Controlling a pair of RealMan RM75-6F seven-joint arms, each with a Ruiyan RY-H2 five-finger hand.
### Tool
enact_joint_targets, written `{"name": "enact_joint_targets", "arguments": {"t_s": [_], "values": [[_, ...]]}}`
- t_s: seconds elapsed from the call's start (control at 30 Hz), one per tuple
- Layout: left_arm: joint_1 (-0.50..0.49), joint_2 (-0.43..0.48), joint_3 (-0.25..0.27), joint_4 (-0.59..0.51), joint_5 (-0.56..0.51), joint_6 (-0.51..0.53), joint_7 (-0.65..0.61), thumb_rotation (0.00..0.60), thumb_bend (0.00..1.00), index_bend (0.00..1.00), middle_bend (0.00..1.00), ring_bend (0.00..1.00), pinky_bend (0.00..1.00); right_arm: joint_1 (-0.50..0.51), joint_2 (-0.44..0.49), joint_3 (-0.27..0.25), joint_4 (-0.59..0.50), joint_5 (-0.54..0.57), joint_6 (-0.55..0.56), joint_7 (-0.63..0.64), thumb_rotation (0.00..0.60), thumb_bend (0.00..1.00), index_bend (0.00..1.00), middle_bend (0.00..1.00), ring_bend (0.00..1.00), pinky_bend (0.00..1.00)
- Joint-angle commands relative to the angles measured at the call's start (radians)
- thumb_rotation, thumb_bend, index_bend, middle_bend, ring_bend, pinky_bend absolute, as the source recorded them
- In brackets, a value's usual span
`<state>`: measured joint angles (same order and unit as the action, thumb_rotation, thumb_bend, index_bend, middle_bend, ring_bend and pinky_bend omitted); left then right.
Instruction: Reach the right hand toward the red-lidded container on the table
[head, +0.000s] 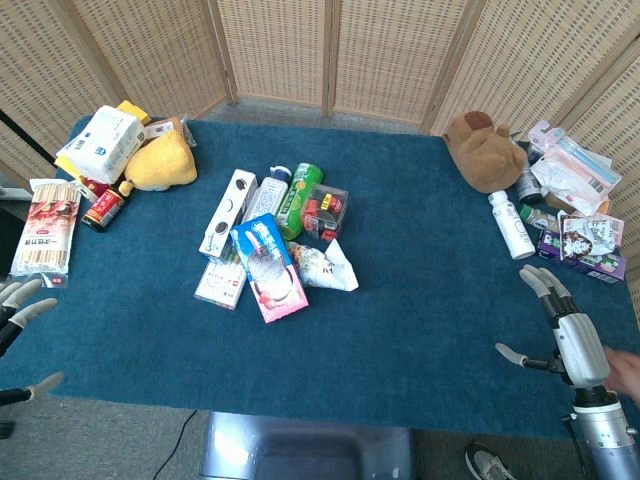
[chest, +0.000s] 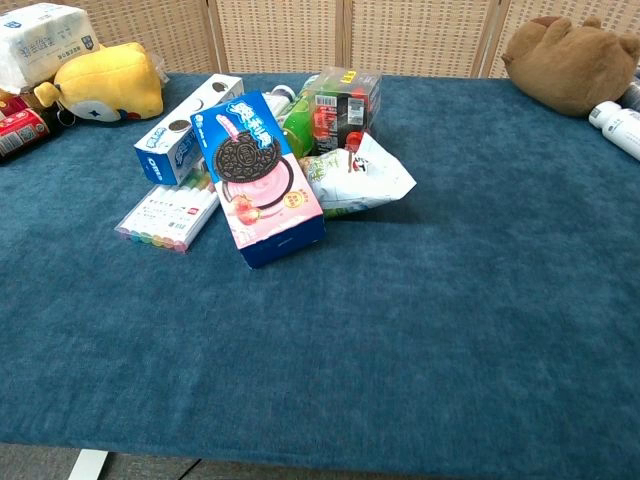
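Note:
The red-lidded container (head: 327, 210) is a clear box with red and dark contents, lying in the pile at the table's middle; the chest view shows the same container (chest: 342, 100) at the pile's far side. My right hand (head: 562, 322) hovers over the table's front right edge, fingers spread and holding nothing, far right of and nearer than the container. At the frame's left edge, my left hand (head: 16, 308) is off the table with fingers apart and empty. Neither hand appears in the chest view.
Around the container lie a green can (head: 301, 195), a pink cookie box (head: 268, 266), a white snack bag (head: 333, 266) and a white cookie box (head: 229, 213). A brown plush (head: 484, 150), a white bottle (head: 512, 226) and packets crowd the right; a yellow plush (head: 160, 165) sits far left.

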<state>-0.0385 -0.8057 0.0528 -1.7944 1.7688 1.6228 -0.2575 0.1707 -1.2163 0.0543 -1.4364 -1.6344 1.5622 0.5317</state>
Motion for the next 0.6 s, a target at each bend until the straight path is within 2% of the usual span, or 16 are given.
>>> {"name": "enact_joint_targets", "arguments": {"t_s": [0.03, 0.3, 0.43, 0.6], "values": [[0.000, 0.000, 0.002, -0.001, 0.002, -0.001, 0.002, 0.600, 0.00, 0.19, 0.00, 0.00, 0.00, 0.000, 0.000, -0.001, 0.003, 0.001, -0.003, -0.002, 0.600, 0.00, 0.00, 0.02, 0.00, 0.12], [0.006, 0.004, 0.003, -0.006, 0.008, 0.016, 0.008, 0.600, 0.00, 0.19, 0.00, 0.00, 0.00, 0.017, -0.007, -0.009, -0.014, -0.005, -0.037, -0.014, 0.600, 0.00, 0.00, 0.00, 0.00, 0.12], [0.005, 0.004, 0.000, -0.010, 0.008, 0.019, 0.013, 0.600, 0.00, 0.19, 0.00, 0.00, 0.00, 0.094, -0.012, 0.013, -0.071, 0.009, -0.154, -0.067, 0.600, 0.00, 0.00, 0.00, 0.00, 0.12], [0.000, 0.000, -0.007, -0.007, -0.019, 0.006, 0.014, 0.600, 0.00, 0.19, 0.00, 0.00, 0.00, 0.228, -0.033, 0.089, -0.154, 0.090, -0.342, -0.163, 0.600, 0.00, 0.00, 0.00, 0.00, 0.12]]}}
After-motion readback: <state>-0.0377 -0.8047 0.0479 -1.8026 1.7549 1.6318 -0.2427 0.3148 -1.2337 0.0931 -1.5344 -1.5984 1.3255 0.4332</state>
